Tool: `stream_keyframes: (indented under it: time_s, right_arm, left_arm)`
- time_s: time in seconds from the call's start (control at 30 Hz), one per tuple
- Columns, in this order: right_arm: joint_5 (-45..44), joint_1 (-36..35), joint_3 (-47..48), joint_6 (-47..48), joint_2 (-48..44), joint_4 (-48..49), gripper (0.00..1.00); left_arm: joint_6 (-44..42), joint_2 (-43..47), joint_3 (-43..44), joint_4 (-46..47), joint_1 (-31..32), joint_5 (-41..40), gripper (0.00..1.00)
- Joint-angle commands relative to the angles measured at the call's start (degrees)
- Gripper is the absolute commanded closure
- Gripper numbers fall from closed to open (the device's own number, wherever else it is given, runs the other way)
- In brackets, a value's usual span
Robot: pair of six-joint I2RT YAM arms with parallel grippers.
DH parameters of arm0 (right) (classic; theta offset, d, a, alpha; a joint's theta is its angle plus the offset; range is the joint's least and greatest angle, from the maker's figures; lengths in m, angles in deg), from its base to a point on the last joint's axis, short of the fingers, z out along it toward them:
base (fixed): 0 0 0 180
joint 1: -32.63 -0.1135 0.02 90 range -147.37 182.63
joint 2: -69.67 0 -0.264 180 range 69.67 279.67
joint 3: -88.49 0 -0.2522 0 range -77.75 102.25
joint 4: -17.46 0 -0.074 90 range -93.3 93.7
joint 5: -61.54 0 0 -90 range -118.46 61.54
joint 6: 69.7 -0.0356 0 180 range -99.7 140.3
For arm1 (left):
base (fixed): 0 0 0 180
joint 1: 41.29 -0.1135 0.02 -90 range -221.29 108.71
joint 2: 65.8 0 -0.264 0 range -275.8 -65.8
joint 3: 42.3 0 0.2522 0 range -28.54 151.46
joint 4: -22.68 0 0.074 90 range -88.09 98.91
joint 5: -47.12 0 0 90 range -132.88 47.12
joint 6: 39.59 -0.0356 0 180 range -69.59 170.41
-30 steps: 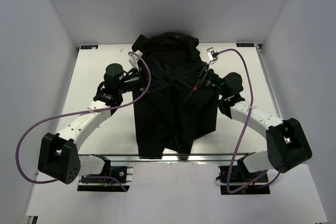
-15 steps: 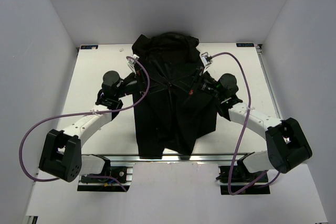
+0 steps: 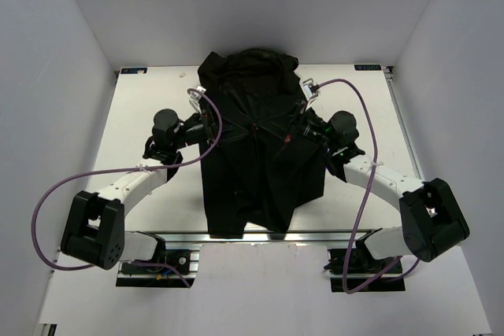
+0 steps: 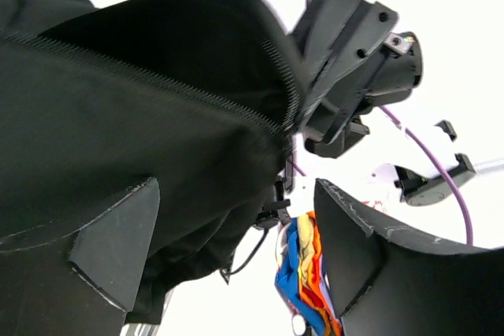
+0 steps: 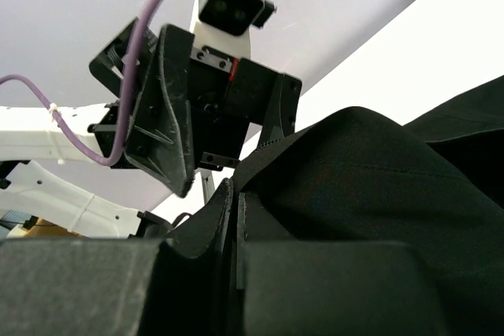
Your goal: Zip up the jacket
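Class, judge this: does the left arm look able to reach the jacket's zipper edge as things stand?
Probably yes. The left fingers are open, and the zipper edge of the jacket lies just ahead of them with nothing in between.

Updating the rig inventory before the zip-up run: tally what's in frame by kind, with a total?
jacket, black: 1
Robot arms: 2 (left arm, right arm)
Purple cables: 2 (left cable, right cable)
table, white: 1
Total: 6
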Motion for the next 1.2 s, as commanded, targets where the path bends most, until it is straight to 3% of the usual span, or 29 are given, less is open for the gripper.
stream_keyframes:
  time_s: [0.0, 0.17, 0.3, 0.33, 0.37, 0.4, 0.43, 0.47, 0.5, 0.53, 0.73, 0.93, 1.03, 1.17]
  right_arm:
    - [-0.4, -0.1, -0.3, 0.2, -2.2, 3.2, 1.0]
    - [1.0, -0.1, -1.5, -3.2, -1.6, 6.8, 1.0]
    - [-0.7, -0.2, -1.0, -3.6, -1.6, 3.9, 1.0]
    - [-1.4, -0.2, -0.1, -3.5, -1.8, 2.3, 1.0]
    - [-3.2, -0.2, 0.5, -3.4, -1.9, -1.2, 1.0]
    - [-4.5, -0.2, 1.5, -3.9, -2.1, -3.5, 1.0]
    - [-6.4, -0.2, 2.2, -4.1, -2.3, -5.4, 1.0]
    - [-7.6, -0.3, 2.9, -4.5, -2.6, -10.5, 1.0]
    - [-8.3, -0.3, 3.7, -4.7, -3.1, -12.6, 1.0]
    - [-9.2, -0.5, 5.2, -4.7, -3.3, -14.4, 1.0]
    - [-11.8, -0.7, 8.7, -7.7, -3.7, -25.0, 1.0]
    - [-11.4, -0.7, 9.3, -9.0, -3.8, -26.2, 1.0]
    - [-11.6, -0.7, 9.6, -8.1, -4.1, -27.2, 1.0]
    - [-10.2, -0.7, 10.7, -7.0, -3.5, -28.4, 1.0]
  left_arm:
    - [-0.7, 4.3, -1.7, -1.6, -1.2, -1.7, 0.11]
    - [3.0, 1.4, -3.7, 3.8, -1.2, 0.6, 0.06]
    - [7.8, 1.5, -6.8, 18.0, -1.2, 3.2, 0.02]
    - [4.2, 2.5, -6.5, 16.1, -0.8, 3.3, 0.02]
    - [-0.8, 4.1, -3.9, 2.4, -0.3, 1.2, 0.02]
    - [-15.9, 7.9, -1.0, -9.6, 2.8, -2.5, 0.02]
    - [-23.4, 9.6, 2.6, -21.4, 6.0, -8.8, 0.02]
    - [-29.6, 10.5, 6.7, -39.5, 9.7, -17.3, 0.02]
    - [-33.4, 11.1, 12.3, -44.4, 13.3, -31.1, 0.02]
    - [-35.9, 11.1, 13.8, -47.1, 16.7, -35.1, 0.02]
    - [-37.6, 11.3, 14.8, -48.8, 18.3, -40.3, 0.09]
    - [-37.5, 10.6, 16.4, -53.6, 20.4, -48.5, 0.19]
    - [-37.3, 11.4, 15.1, -52.0, 20.4, -47.7, 0.37]
    - [-37.5, 11.1, 15.1, -47.5, 20.4, -44.9, 0.43]
